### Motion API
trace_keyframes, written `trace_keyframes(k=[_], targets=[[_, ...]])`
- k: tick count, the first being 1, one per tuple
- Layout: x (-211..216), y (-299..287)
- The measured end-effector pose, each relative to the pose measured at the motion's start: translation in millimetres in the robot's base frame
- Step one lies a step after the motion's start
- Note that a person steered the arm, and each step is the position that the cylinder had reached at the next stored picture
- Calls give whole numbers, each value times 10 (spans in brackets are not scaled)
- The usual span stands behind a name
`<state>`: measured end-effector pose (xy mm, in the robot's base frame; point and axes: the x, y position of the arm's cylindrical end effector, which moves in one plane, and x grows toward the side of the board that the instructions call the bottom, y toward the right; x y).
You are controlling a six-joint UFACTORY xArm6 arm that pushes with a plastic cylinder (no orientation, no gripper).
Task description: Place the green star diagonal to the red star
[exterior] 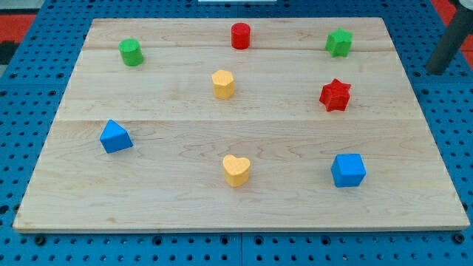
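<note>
The green star (pixel 339 42) lies near the top right of the wooden board (pixel 170 199). The red star (pixel 335 94) lies just below it, toward the view's bottom, and the two are apart. My dark rod comes in at the view's top right, off the board's right edge. My tip (pixel 437 70) is right of the green star and well clear of every block.
A red cylinder (pixel 240 35) is at top centre and a green cylinder (pixel 131 52) at top left. A yellow block (pixel 223 83) is left of the red star. A blue triangular block (pixel 115 137), a yellow heart (pixel 236 170) and a blue cube (pixel 348 170) lie lower down.
</note>
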<state>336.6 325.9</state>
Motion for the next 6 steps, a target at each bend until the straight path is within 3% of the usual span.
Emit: trace_keyframes(k=[3, 4, 6], targets=[[-630, -485], [-633, -1302], [-971, -1362]])
